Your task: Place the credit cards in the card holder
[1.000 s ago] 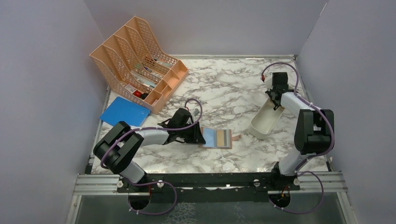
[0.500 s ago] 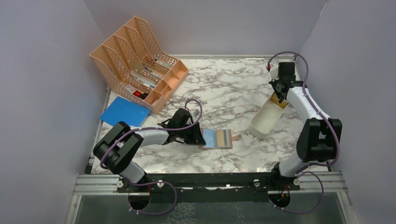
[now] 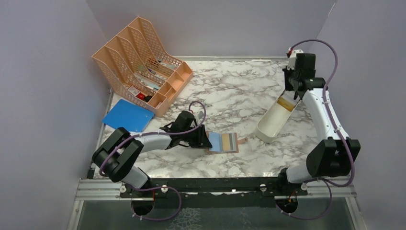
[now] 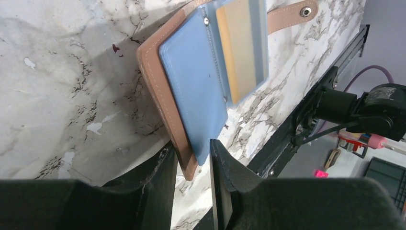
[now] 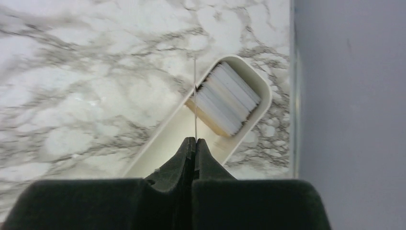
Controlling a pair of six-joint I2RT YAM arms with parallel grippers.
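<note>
We find the pinkish-tan card holder (image 3: 223, 142) open, blue lining up, mid-desk (image 3: 239, 91). The left claw (image 4: 190, 146) straddles its edge; we cannot tell whether it clamps. The right claw (image 5: 195, 140), pressed together, pinches a thin credit card (image 5: 195, 96) edge-on over the tray (image 5: 179, 128) beside the wall (image 5: 344, 96).

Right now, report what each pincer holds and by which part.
Right pincer: shut on one card, pinched by its edge. Left pincer: straddles the near end of the wallet; whether it grips cannot be told.

One wallet (image 3: 223, 142); one tray (image 3: 267, 128) at three o'clock; one organiser (image 3: 139, 62) at ten; one folder (image 3: 127, 115) at nine; one card (image 5: 195, 96) held edge-on; the tray's stacked cards (image 5: 227, 98) uncountable
</note>
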